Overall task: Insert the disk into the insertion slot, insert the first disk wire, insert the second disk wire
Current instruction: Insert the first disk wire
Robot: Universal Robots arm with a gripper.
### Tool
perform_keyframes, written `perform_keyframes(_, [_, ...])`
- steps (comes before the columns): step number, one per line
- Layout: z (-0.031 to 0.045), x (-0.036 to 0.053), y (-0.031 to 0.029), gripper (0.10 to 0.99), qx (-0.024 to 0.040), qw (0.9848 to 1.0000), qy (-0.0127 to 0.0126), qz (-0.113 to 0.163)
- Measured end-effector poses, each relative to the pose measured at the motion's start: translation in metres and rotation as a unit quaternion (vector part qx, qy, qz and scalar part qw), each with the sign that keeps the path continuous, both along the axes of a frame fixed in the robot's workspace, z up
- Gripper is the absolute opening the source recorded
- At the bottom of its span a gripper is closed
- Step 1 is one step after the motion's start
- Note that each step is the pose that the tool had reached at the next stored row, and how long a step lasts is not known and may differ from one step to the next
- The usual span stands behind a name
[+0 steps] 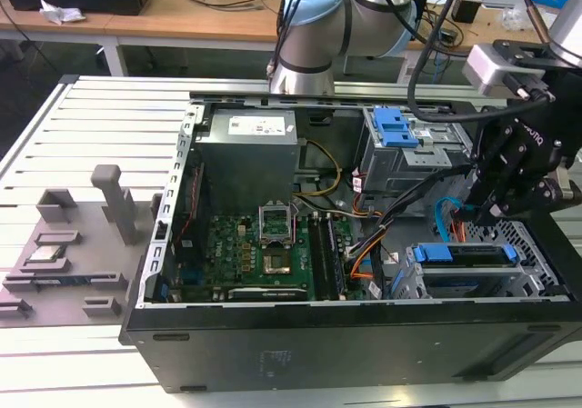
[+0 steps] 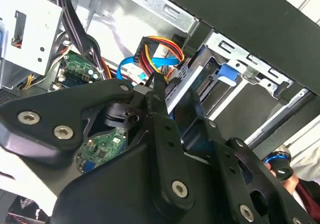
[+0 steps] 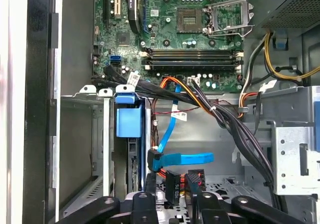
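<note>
Exterior view: raised, outside the computer case, looking down into it, whole interior framed. First wrist view: close, looking across the motherboard. Second wrist view: closer, tilted. Shared in both wrist views: insertion slot, blue cable.

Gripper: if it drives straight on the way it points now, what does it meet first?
Most likely the black connector with red and orange wires, directly ahead of the gripper; the blue flat cable lies just beyond. Depth is unclear.
</note>
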State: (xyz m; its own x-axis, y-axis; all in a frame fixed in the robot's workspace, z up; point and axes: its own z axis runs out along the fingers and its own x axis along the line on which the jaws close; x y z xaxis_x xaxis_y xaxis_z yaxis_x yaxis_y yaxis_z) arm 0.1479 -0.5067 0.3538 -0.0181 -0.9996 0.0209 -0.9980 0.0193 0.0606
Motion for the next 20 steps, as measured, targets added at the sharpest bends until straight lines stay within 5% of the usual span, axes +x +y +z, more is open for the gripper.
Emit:
perform_keyframes(5, [-0.0001, 0.0000, 0.0000, 0.349, 0.0000, 1.0000, 0.0000, 0.000])
perform_keyframes(8, [-0.0001, 0.0000, 0.0000, 0.169, -0.0001, 1.0000, 0.0000, 0.000])
perform_keyframes(10, [-0.0002, 0.0000, -0.0013, 0.169, -0.0001, 1.0000, 0.0000, 0.000])
perform_keyframes(17, [-0.0010, 0.0001, -0.0272, 0.169, -0.0013, 1.0000, 0.0000, 0.000])
perform_keyframes(20, [-0.0029, 0.0007, -0.0276, 0.169, -0.0015, 1.0000, 0.0000, 0.000])
